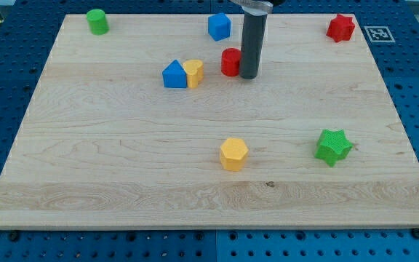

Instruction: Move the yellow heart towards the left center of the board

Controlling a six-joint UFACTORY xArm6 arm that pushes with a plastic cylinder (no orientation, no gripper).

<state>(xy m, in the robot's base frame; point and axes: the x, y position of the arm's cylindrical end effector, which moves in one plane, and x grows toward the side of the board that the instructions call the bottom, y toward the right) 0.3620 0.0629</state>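
The yellow heart [193, 72] sits in the upper middle of the wooden board [122, 160], touching a blue block [174, 75] on its left. My tip [249, 75] rests on the board to the right of the heart, right beside a red block [230, 62] that lies between the tip and the heart. The rod rises straight up from the tip to the view's top.
A blue cube [219, 26] is at top centre, a green cylinder [97, 22] at top left, a red star [340, 28] at top right. A yellow hexagon [233, 153] lies lower centre, a green star [333, 146] lower right.
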